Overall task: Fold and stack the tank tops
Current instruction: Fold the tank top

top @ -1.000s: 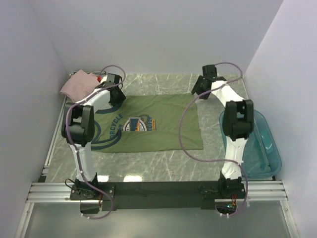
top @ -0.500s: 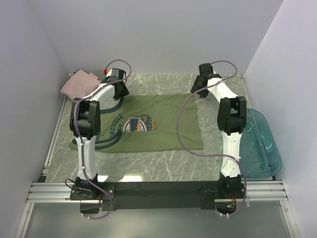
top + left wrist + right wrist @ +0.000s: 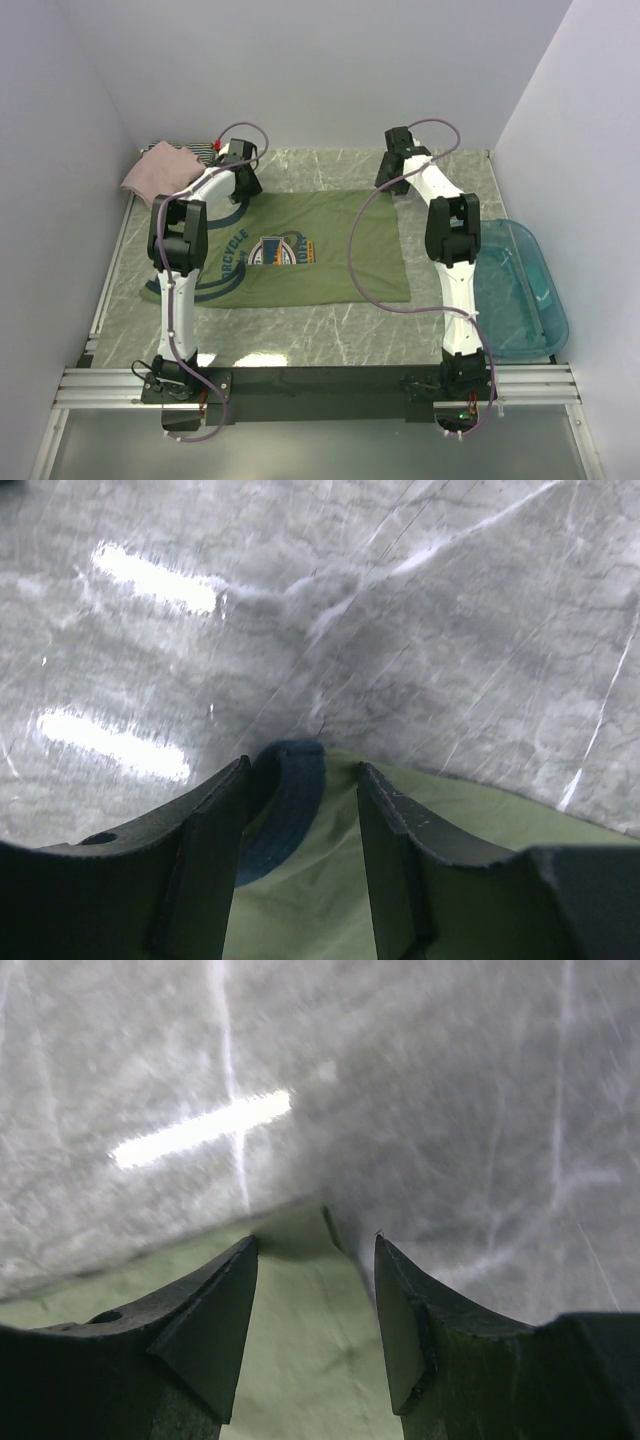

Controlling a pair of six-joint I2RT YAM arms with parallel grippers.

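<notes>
**Both tools poised open at the far edge of the olive top**

The olive-green tank top lies spread flat in the middle of the table, print facing up. The left tool hangs low over its far left end, jaws apart, and the navy strap end lies between them, not pinched. The right tool sits the same way over the far right corner, jaws parted and gripping nothing. Bare marble lies just beyond both. The pink tank top is bunched in the far left corner of the table, close to the left tool. The teal tub stands at the right edge, beside the right arm and well apart from the shirt.
</notes>
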